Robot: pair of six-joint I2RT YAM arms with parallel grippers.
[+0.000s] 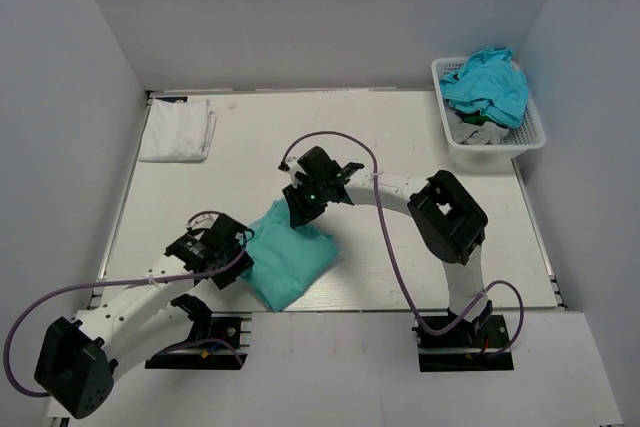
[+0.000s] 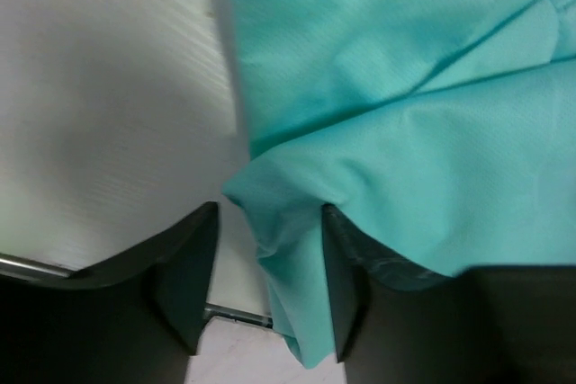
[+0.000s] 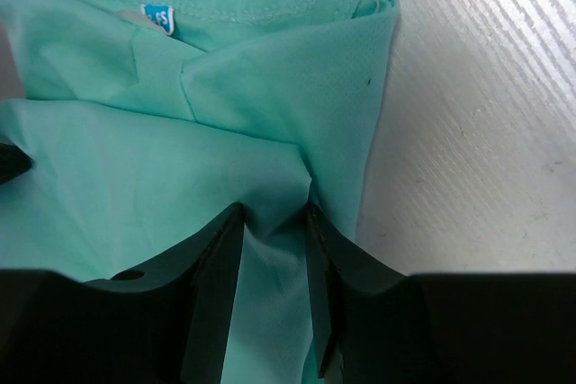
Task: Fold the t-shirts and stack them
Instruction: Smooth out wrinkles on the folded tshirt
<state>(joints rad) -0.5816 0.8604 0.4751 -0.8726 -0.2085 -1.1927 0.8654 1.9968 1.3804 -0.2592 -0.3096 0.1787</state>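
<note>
The mint t-shirt point(image 1: 295, 265) lies slantwise between the arms. The right claw point(image 3: 274, 249) is closing on its far, collar end, and the left claw point(image 2: 270, 249), jaws apart, straddles its left edge.

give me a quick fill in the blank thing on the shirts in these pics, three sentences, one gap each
1. The folded white t-shirt lies at the far ____ corner of the table.
2. In the basket, the turquoise-blue t-shirt lies over another t-shirt, which is ____.
3. The mint green t-shirt has a small collar label that is ____.

Missing words: left; grey; blue
</note>
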